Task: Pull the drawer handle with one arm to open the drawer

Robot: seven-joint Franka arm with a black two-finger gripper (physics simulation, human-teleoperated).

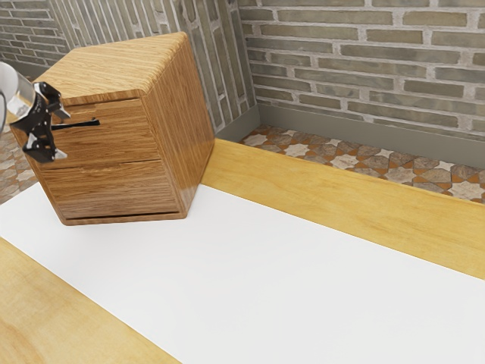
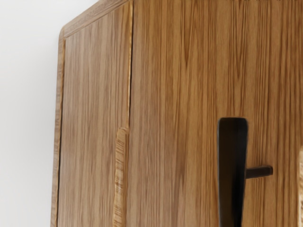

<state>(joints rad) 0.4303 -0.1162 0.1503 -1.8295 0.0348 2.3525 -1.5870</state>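
Black two-finger gripper (image 1: 54, 127) at the end of a white arm, entering at 9 o'clock in the exterior view. Its fingers are spread wide, one above and one below the near end of the drawer handle (image 1: 79, 123), and they do not look closed on it. The handle is a thin black bar on the upper drawer (image 1: 114, 136) of a small wooden cabinet (image 1: 163, 83), which stands at about 10 o'clock on the white table (image 1: 265, 273). From the gripper, the bar extends toward 3 o'clock, with its long axis running from 9 to 3 across the drawer front and its far end tilted slightly up. In the wrist view the handle (image 2: 232, 175) is a dark bar close under the hand. A short post joins it to the wood-grain drawer front (image 2: 189, 94). The upper drawer looks flush with the cabinet, so it is probably not yet open. The lower drawer (image 1: 114, 188) sits below it at 6 o'clock. The fingers most likely need to close across the bar, and the hand would then pull straight out from the drawer front.
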